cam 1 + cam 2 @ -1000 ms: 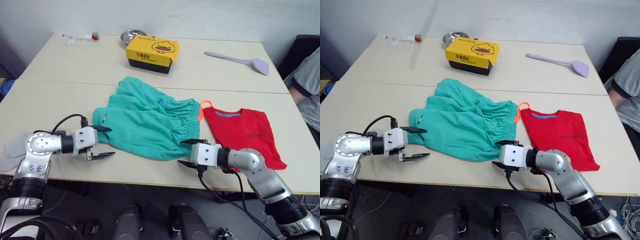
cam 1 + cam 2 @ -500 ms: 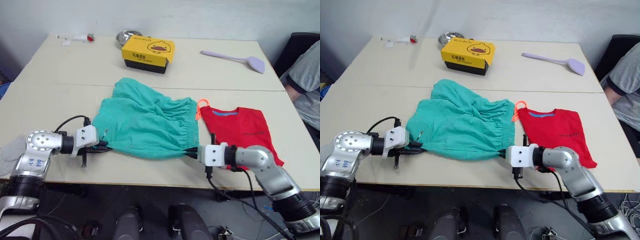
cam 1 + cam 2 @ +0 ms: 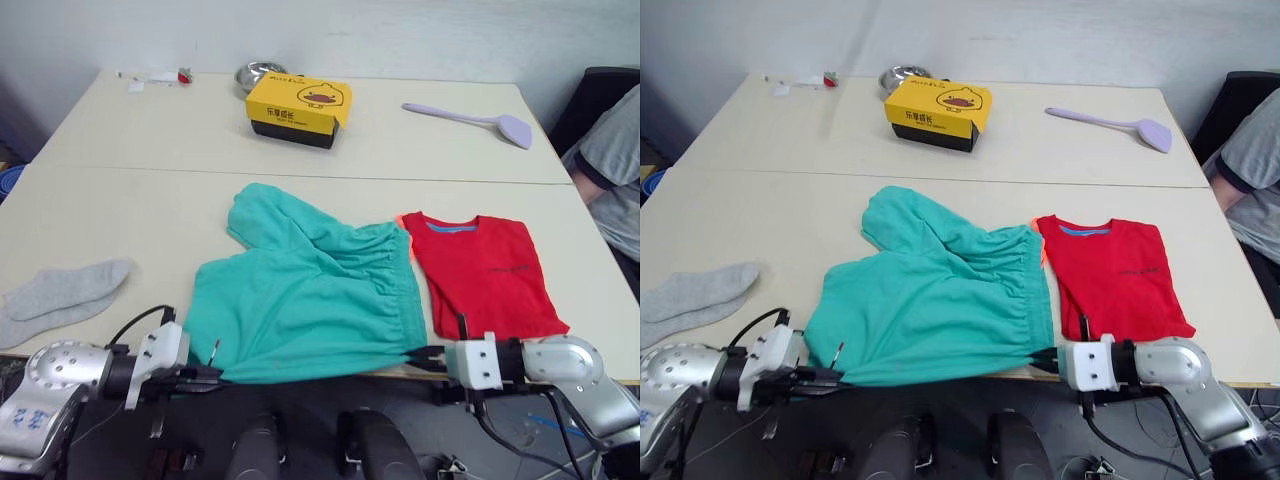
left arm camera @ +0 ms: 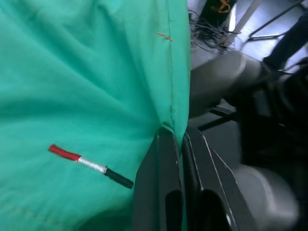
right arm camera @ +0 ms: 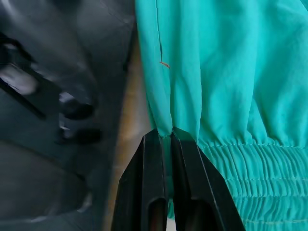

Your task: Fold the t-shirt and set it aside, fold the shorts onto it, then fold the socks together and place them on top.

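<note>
Teal-green cloth shorts with a gathered elastic waistband lie spread flat at the near edge of a pale beige surface, their near hem drawn taut along that edge and just over it. The left pincer is clamped tight on the hem's corner on the robot's left, and in the left wrist view its black fingers pinch a fold of the green cloth with no gap between them. The right pincer is closed in the same way on the hem's corner at the waistband side; in the right wrist view its fingers squeeze the cloth just beside the gathered elastic. Just to the right of the shorts, touching the waistband, a bright red short-sleeved cloth t-shirt with a blue inner neckband lies folded into a narrow upright rectangle. A pair of plain light grey soft socks rests well apart on the left of the surface, lying side by side, unfolded. Farther back sit a yellow cardboard box with a cartoon duck on it, a small metal bowl behind it, and a long lilac plastic spatula towards the right. A person's grey sleeve shows at the far right edge.
</note>
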`<state>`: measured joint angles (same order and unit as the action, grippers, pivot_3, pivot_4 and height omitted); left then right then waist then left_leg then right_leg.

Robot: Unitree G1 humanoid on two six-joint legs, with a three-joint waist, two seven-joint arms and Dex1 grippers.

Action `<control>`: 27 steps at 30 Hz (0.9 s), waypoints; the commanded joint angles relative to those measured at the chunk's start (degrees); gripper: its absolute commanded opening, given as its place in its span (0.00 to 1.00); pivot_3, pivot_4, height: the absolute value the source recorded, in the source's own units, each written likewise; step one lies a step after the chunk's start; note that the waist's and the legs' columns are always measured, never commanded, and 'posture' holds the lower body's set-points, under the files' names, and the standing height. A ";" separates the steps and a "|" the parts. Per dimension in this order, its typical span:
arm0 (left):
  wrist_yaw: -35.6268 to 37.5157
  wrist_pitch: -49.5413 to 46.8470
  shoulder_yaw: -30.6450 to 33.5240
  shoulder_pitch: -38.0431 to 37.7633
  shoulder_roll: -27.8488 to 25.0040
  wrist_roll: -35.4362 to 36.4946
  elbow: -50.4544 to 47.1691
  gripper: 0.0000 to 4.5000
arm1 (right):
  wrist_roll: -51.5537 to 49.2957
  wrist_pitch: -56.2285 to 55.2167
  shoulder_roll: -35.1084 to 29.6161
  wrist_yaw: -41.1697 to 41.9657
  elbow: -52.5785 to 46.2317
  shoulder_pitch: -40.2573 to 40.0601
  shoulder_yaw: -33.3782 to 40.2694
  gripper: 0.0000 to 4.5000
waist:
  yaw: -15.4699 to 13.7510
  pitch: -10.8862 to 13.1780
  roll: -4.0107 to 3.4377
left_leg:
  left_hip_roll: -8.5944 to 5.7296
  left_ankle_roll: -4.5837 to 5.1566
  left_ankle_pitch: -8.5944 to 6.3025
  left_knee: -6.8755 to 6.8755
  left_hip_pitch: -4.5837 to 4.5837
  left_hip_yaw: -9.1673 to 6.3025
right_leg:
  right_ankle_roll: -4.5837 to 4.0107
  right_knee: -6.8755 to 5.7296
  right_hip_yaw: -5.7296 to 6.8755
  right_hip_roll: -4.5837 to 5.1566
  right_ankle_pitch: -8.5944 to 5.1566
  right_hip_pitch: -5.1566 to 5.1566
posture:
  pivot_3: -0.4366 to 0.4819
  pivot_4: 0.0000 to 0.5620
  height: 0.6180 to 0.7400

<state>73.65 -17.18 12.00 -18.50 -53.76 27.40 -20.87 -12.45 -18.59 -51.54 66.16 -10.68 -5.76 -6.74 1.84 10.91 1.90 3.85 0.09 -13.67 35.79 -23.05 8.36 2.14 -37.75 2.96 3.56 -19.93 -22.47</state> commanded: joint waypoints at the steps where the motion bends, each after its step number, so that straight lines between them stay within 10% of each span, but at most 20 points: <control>1: 2.23 -6.14 3.60 -4.36 -4.35 2.75 -2.79 0.00 | -5.69 3.05 -2.97 4.53 -2.04 -1.28 2.24 0.00 | -0.06 0.01 -0.02 | 0.01 0.00 0.00 0.01 0.00 0.00 | -0.01 0.00 0.00 0.00 0.00 -0.01 | 0.48 0.27 1.00; 6: -1.71 -15.82 4.03 8.66 -4.43 10.96 0.97 0.00 | -13.31 19.39 -6.01 9.08 -6.36 8.66 0.87 0.00 | -0.28 0.14 -0.22 | 0.00 0.07 0.06 0.06 -0.02 -0.04 | -0.76 0.07 -0.04 0.02 -0.28 -0.01 | 0.48 0.27 1.00; 12: -9.82 -8.05 0.16 47.05 0.16 3.37 27.56 0.00 | -9.73 24.34 4.90 6.02 12.14 49.63 -0.73 0.00 | 0.21 0.28 -0.37 | 0.00 0.09 0.40 0.00 -0.13 -0.06 | -1.00 0.24 -0.04 -0.05 0.13 -0.11 | 0.48 0.27 1.00; 18: -41.37 35.68 0.01 94.13 5.75 -16.84 73.27 0.00 | 20.55 -13.96 14.82 -37.17 61.95 92.85 -2.65 0.00 | 0.07 0.62 0.10 | -0.07 -0.25 1.30 0.35 -2.21 0.23 | 0.09 -0.66 -0.16 -0.19 0.78 -2.46 | 0.48 0.27 1.00; 23: -38.52 48.09 0.77 105.70 4.44 -16.86 82.14 0.00 | 26.42 -26.10 14.10 -50.16 71.63 100.35 -1.90 0.00 | 0.31 0.63 0.16 | -0.04 -0.06 0.32 0.26 -2.37 0.87 | 0.14 -1.21 1.12 0.27 0.74 -3.17 | 0.48 0.27 1.00; 27: -26.40 49.78 1.66 100.92 4.87 -12.76 78.60 0.00 | 25.24 -30.06 13.67 -46.77 72.75 95.57 -1.49 0.00 | 1.15 0.64 0.16 | -0.21 0.36 -0.13 0.28 -2.31 1.55 | 0.51 -0.99 2.48 0.92 0.53 -3.17 | 0.48 0.27 1.00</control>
<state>43.20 31.45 10.65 84.66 -45.96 11.52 59.82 14.58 -47.76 -34.47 18.76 61.09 91.66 -11.29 2.99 11.55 2.06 3.59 0.54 -13.85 36.12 -25.34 9.97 2.66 -38.74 5.87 4.49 -19.41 -25.60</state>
